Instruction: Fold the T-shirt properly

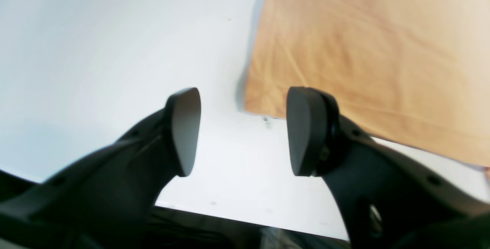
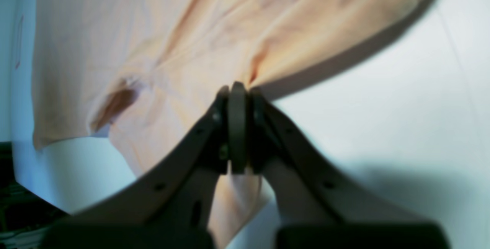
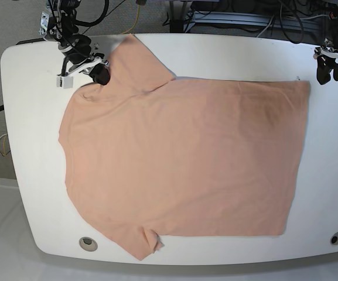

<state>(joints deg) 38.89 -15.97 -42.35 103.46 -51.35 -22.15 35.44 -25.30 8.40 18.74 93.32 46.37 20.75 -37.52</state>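
salmon t-shirt (image 3: pixel 186 158) flat on table (image 3: pixel 227 52) | r tool (image 2: pixel 237 88) pinching shoulder | l tool (image 1: pixel 243 130) spread

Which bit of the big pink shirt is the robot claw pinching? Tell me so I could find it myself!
Start at the white table and the salmon-pink T-shirt spread across it. Follow the shirt to its far corner on the base view's left, where one short sleeve sticks up. Beside that sleeve, at the shoulder, the right gripper is shut on a small pulled-up pleat of cloth.
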